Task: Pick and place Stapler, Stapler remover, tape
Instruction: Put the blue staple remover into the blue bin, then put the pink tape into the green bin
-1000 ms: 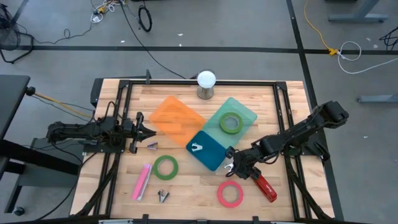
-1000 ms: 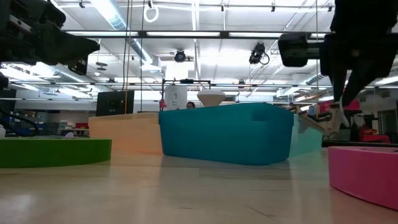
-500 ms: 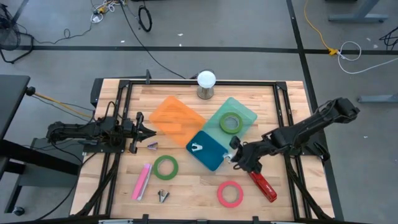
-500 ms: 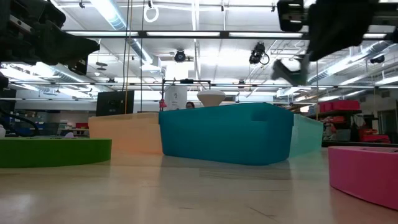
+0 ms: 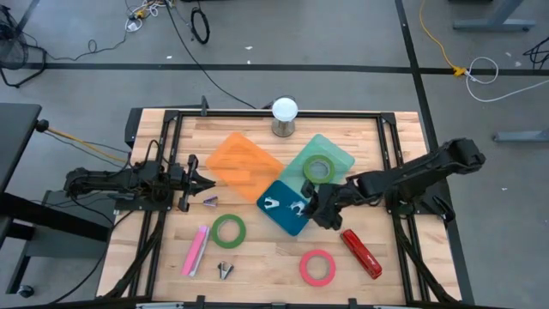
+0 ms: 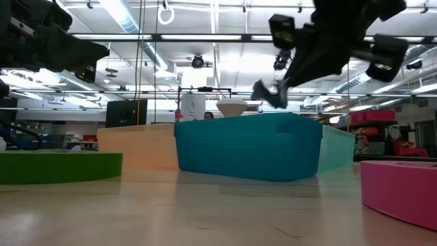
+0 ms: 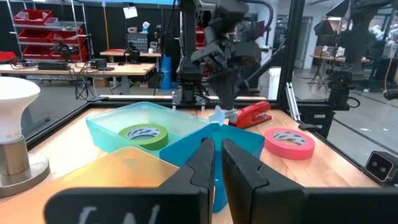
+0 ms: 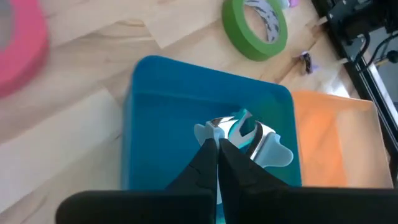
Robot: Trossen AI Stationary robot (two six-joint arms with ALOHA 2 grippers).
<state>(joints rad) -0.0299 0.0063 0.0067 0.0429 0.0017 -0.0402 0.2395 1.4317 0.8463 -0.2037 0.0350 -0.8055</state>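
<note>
Shows a small pale-blue staple remover (image 8: 241, 129) pinched in the pressed-together fingers of the right gripper (image 5: 309, 209). Hangs in the air just above the open blue bin (image 5: 287, 223), not touching its walls. Looks light and rigid, with springy metal claws and smooth plastic wings (likely to twist or slip in a loose pinch). Seems best held across the plastic body, away from the sharp claw tips. Probably survives a short drop into the bin unharmed.

Already holds a second staple remover (image 5: 271, 204) on the bin floor, close to the spot below the carried one.

Moving outward: touches a teal bin (image 5: 341, 158) holding a green tape roll (image 5: 319, 170), and an orange bin (image 5: 244, 161) on the other side. Leaves a red stapler (image 5: 360, 254) and a pink tape roll (image 5: 317, 268) lying on the wooden table (image 5: 257, 257), near the right arm. Farther left, places another green tape roll (image 5: 228, 230) and a pink stapler (image 5: 197, 249) on the table too.

Keeps the left gripper (image 5: 206, 182) closed and empty, waiting at the table's left side, well apart. Puts nothing between the carried piece and the bin below; only the bin's rim sits close.
</note>
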